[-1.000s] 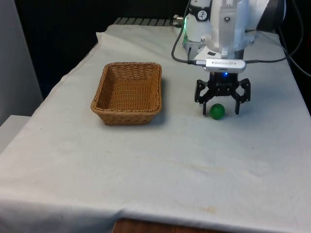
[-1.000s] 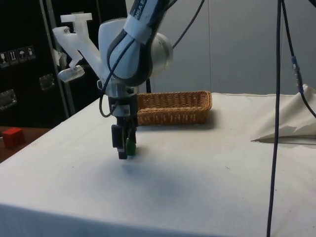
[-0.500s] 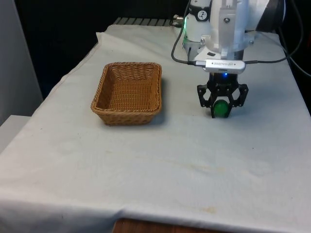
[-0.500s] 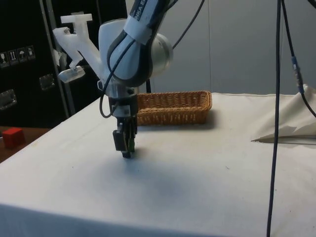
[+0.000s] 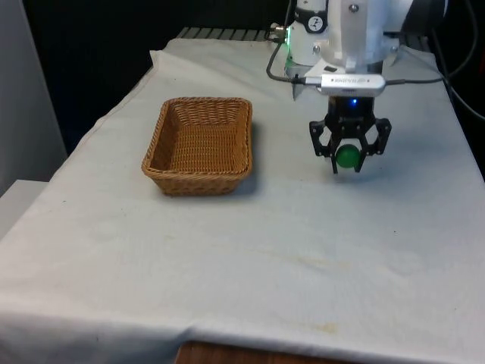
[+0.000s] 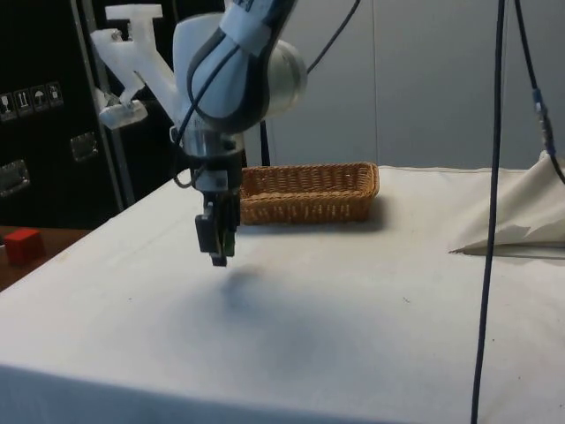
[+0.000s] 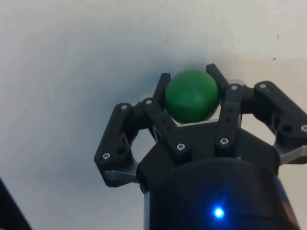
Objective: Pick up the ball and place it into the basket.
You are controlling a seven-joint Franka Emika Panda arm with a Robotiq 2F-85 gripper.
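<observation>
In the front view, the black gripper (image 5: 348,155) hangs above the white cloth (image 5: 250,250), its fingers clamped on a green ball (image 5: 348,156), while the wicker basket (image 5: 200,142) sits empty, well apart toward the front view's left. In the side view, the gripper (image 6: 218,243) is clear of the cloth (image 6: 335,318) with a soft shadow beneath it, a sliver of green showing between the fingers, and the basket (image 6: 307,192) stands farther along the table behind it. In the wrist view, the ball (image 7: 192,96) sits snugly between the two fingers (image 7: 160,96), pinched from either side, with bare cloth (image 7: 72,72) beyond it. The pick-up looks done and the carry is the step in hand; the next move calls for crossing to a spot above the basket, high enough to clear its rim, before letting go.
</observation>
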